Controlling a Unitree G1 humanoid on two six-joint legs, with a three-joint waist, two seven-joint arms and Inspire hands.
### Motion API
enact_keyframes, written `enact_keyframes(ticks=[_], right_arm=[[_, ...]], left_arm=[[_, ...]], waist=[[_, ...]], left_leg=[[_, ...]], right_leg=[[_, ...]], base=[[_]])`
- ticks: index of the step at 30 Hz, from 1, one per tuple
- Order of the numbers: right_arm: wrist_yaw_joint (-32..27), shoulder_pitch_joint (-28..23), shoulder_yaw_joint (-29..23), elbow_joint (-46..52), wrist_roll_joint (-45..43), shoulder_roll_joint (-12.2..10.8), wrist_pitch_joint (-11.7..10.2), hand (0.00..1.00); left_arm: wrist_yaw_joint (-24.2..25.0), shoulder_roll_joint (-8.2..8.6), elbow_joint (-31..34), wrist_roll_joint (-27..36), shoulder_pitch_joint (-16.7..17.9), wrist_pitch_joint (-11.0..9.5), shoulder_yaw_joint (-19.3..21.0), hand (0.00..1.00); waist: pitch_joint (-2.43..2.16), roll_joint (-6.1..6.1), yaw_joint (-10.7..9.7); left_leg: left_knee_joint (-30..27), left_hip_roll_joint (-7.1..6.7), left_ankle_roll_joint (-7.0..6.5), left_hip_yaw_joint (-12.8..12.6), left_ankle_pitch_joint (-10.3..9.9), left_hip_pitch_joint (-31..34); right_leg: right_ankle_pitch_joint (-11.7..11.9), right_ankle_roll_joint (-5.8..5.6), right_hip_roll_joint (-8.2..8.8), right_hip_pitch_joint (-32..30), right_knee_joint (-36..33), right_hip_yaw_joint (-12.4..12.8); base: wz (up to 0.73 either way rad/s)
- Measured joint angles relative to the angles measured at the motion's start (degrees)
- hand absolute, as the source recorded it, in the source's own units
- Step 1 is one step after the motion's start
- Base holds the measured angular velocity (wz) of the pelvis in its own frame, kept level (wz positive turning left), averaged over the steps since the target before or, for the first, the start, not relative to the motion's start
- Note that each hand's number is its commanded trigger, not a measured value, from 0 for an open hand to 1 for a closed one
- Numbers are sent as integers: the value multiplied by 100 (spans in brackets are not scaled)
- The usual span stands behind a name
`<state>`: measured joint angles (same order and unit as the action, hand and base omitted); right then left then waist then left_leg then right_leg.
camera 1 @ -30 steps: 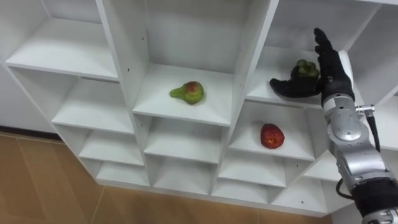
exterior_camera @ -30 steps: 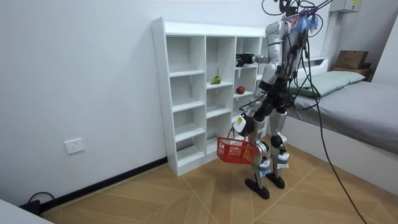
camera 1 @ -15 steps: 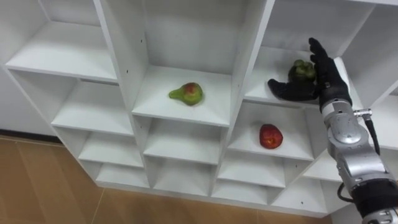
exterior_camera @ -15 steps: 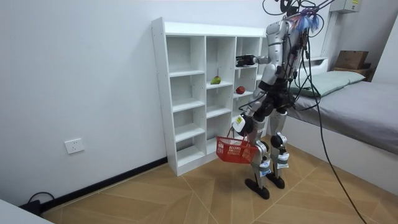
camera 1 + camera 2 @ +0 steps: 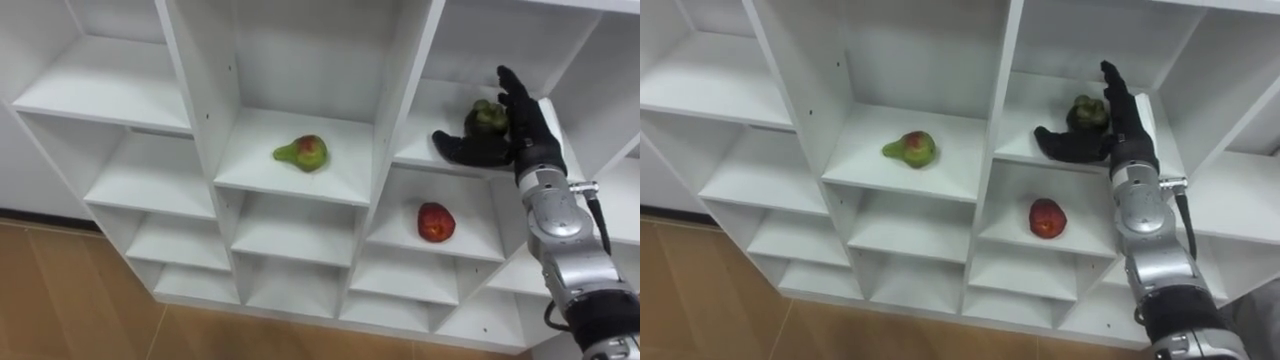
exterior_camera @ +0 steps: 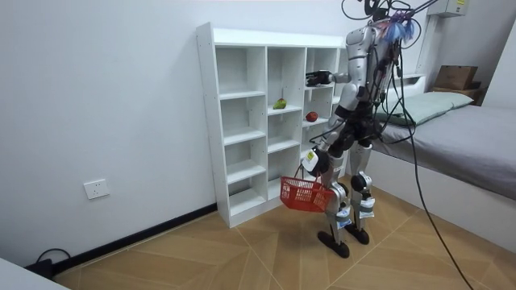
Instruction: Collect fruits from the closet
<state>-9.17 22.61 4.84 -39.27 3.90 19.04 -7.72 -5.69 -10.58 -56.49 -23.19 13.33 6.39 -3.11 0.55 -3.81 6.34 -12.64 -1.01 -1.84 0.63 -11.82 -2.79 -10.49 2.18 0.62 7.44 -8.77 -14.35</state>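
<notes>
White shelving [image 5: 404, 80] faces me; my right hand [image 5: 522, 130], fingers straight and thumb out, brackets a dark green fruit [image 5: 486, 115] in the upper right cubby. Pear [image 5: 303, 151] one cubby left, red apple [image 5: 435, 221] directly below.

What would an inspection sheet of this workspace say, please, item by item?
Surface: white shelf unit with open compartments.
Job's things: pear in a middle compartment; red apple one column to the right and one level lower; dark green fruit in the compartment above the apple; red basket.
Clutter: nothing seen.
Hands: right hand open around the dark green fruit; left hand low at the robot's side, the red basket hanging from it.
Cables: a black cord by the wall, besides the robot's own.
Surroundings: wooden floor, bed, wall socket.
</notes>
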Motion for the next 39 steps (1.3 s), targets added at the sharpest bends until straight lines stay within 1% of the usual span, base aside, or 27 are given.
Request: enact_keyframes(ticks=[3,9,17,25,28,30,31,32,35,36,37,38,39], right_arm=[[-21,81,6,-183,4,144,5,100],[-73,96,-123,-275,17,140,15,100],[-58,99,-166,-318,39,106,16,100],[71,67,-160,-295,457,60,20,100],[71,46,-156,-246,661,49,17,100],[84,13,-113,-190,860,39,16,100],[92,-7,-110,-149,920,37,16,100],[117,-61,-109,-44,977,24,18,100],[129,-141,-161,195,1046,-129,27,100],[142,-219,-158,347,1144,-175,18,100],[158,-271,-156,434,1158,-204,11,100],[190,-393,-152,618,1225,-277,-25,100],[220,-521,-142,840,1371,-363,-33,100]], left_arm=[[1,0,-15,0,-1,20,-1,100],[2,-1,-14,-9,-93,66,14,100],[2,-1,-42,-8,-210,67,11,100],[-22,-4,-39,-2,-289,58,-37,100],[-28,-4,-39,15,-321,46,-39,100],[-40,-4,-39,16,-322,42,-69,100],[-42,-3,-39,16,-329,40,-71,100],[-54,-1,-39,18,-347,37,-69,100],[-149,21,-28,26,-393,11,-55,100],[-170,42,-12,65,-398,-34,-45,100],[-172,52,1,115,-400,-48,-45,100],[-222,80,72,277,-401,-54,-44,100],[-306,114,167,481,-406,-71,-44,100]], waist=[[3,-3,11],[11,-51,20],[4,-64,23],[-3,-72,-1],[-22,-65,-1],[-70,-54,-1],[-77,-46,-1],[-83,-34,0],[-90,21,-68],[-79,55,-113],[-79,71,-133],[-74,106,-155],[-79,125,-166]], left_leg=[[8,2,-1,0,-6,-53],[-3,6,3,-26,-9,-64],[-38,8,3,-22,-9,-83],[-10,9,6,-51,-11,-69],[-18,6,5,-69,-10,-53],[-17,11,4,-103,-10,-44],[-15,14,4,-112,-10,-45],[-10,22,4,-139,-10,-49],[1,27,4,-152,-10,-57],[13,27,4,-156,-10,-88],[22,27,4,-161,-10,-94],[32,28,3,-166,-9,-95],[43,29,3,-174,-9,-91]], right_leg=[[-1,-1,-2,52,0,2],[-2,-1,-11,77,4,27],[-2,-1,-13,90,2,27],[-2,-1,-12,68,9,29],[-3,-1,-7,45,15,37],[-3,-1,-8,15,14,44],[-2,-1,-10,11,12,55],[-2,-1,-14,2,7,98],[0,1,-18,-15,-2,120],[1,1,-17,-12,-4,134],[1,1,-16,-13,-5,140],[1,1,-15,-13,-12,153],[2,2,-15,-17,-17,165]], base=[[0],[0],[0],[0],[-1],[-7],[-9],[-9],[-4],[-4],[-6],[-6],[-6]])
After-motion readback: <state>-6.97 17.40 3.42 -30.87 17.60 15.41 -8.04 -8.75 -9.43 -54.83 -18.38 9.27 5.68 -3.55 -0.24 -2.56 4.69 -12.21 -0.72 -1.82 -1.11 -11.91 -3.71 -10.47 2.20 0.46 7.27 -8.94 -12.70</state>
